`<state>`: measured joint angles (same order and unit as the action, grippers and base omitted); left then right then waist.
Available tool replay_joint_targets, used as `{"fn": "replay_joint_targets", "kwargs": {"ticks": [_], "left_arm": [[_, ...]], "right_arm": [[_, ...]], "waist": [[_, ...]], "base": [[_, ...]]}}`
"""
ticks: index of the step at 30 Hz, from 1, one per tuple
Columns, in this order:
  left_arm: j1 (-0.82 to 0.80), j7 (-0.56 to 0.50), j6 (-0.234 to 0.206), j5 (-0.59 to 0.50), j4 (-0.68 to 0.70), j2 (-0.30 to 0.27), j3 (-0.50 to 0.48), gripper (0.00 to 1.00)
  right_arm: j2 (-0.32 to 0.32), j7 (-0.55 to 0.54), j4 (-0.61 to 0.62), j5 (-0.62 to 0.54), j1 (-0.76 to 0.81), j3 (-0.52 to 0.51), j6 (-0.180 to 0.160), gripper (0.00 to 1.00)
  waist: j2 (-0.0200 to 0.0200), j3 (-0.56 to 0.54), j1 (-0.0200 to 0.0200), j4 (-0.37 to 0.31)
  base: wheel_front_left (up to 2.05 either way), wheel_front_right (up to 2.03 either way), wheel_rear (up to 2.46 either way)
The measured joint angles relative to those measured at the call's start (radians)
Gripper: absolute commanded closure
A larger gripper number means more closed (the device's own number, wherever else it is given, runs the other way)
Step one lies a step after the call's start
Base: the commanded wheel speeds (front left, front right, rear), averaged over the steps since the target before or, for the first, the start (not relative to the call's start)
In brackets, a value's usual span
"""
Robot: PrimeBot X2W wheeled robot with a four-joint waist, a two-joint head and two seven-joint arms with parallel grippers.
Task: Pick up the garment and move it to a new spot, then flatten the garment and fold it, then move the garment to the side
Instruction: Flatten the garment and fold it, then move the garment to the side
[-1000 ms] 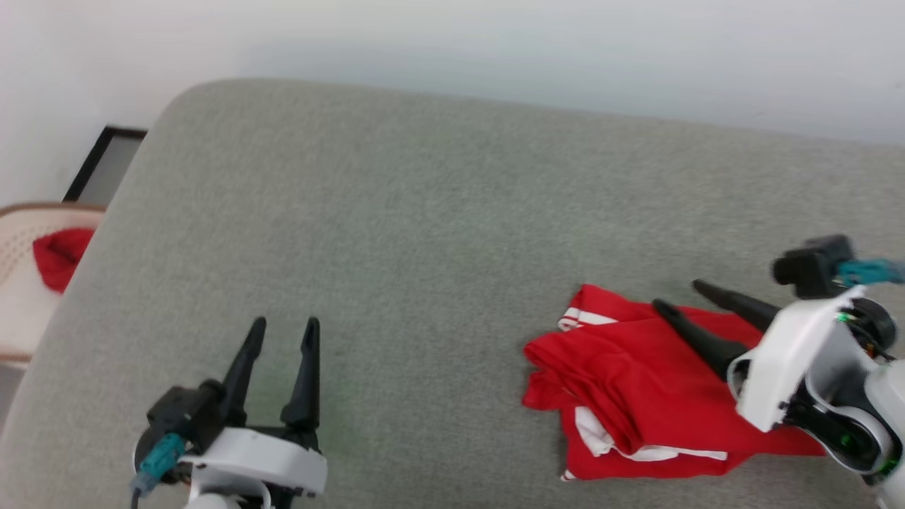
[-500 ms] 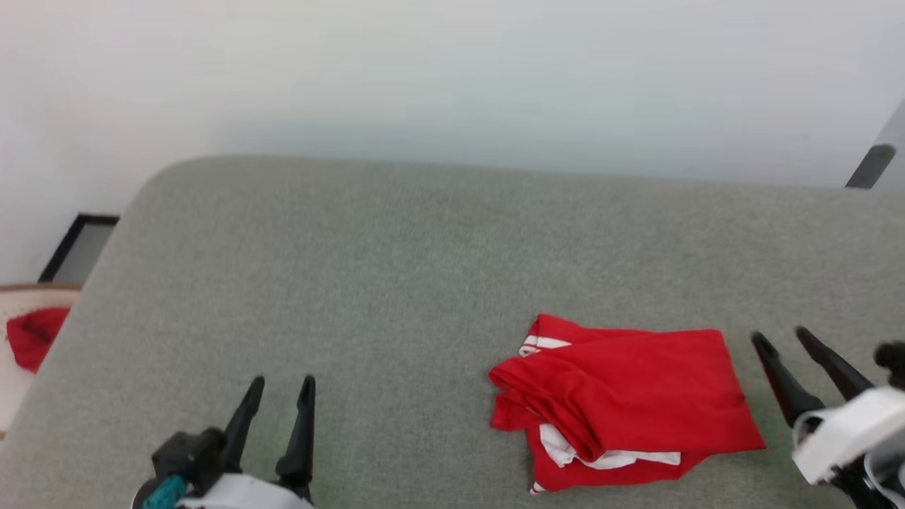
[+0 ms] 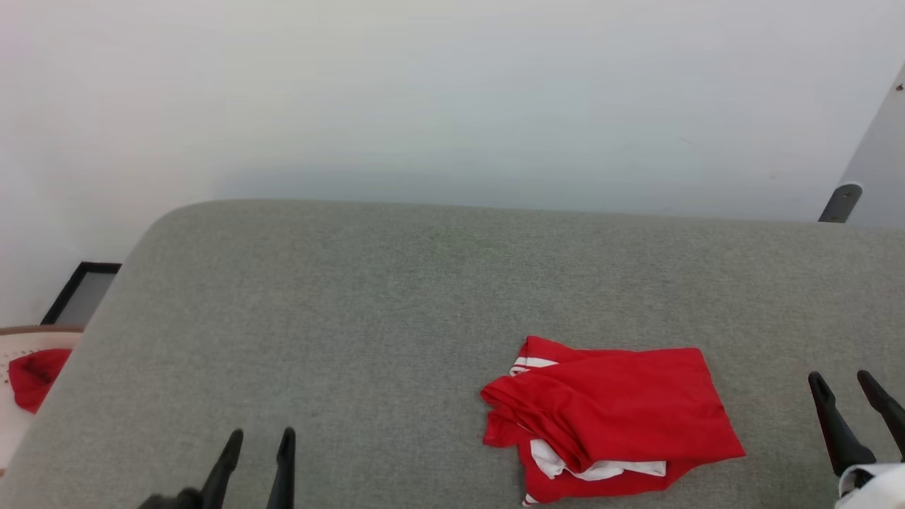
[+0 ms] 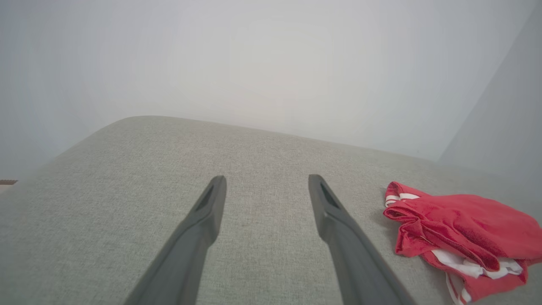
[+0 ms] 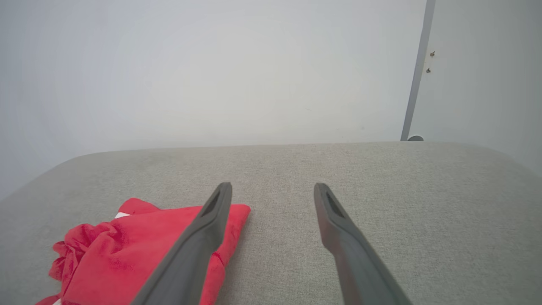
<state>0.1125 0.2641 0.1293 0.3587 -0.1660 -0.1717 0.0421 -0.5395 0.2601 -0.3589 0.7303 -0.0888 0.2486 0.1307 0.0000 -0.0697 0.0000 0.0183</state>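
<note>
The garment [image 3: 614,417], a bright red shirt with white striped sleeve ends, lies folded in a loose bundle on the grey cushion, right of centre. It also shows at the right in the left wrist view as the garment [image 4: 461,231] and at the lower left in the right wrist view as the garment [image 5: 127,254]. My right gripper [image 3: 841,378] stands open to the right of the shirt, apart from it, nothing between its fingers [image 5: 211,220]. At the lower left my left gripper [image 3: 260,435] is open and empty over bare cushion, far from the shirt.
The grey cushioned surface [image 3: 353,318] has a rounded far-left corner and a pale wall behind. Off its left edge stands a pale basket [image 3: 14,424] holding a small red cloth [image 3: 35,375]. A dark frame [image 3: 78,293] rests by the wall. A grey post [image 3: 841,201] rises at the far right.
My right gripper has drawn back off the garment to its right, leaving it lying on the cushion. The head camera has tilted up, so both grippers sit lower in view.
</note>
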Motion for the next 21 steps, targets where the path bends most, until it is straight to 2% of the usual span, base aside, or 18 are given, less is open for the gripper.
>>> {"fn": "replay_joint_targets", "kwargs": {"ticks": [10, 21], "left_arm": [[0.119, 0.0, 0.002, -0.018, 0.109, -0.002, -0.039, 0.0], [0.14, 0.0, 0.002, -0.034, 0.124, -0.001, -0.035, 0.0]], "right_arm": [[0.064, -0.037, 0.135, -0.075, 0.162, -0.147, 0.0, 0.0], [0.133, -0.094, 0.24, -0.133, 0.223, -0.234, 0.0, 0.0]], "waist": [[0.0, 0.001, 0.0, -0.017], [0.0, 0.004, 0.0001, -0.01]], "base": [[0.0, 0.0, 0.0], [0.0, 0.0, 0.0]]}}
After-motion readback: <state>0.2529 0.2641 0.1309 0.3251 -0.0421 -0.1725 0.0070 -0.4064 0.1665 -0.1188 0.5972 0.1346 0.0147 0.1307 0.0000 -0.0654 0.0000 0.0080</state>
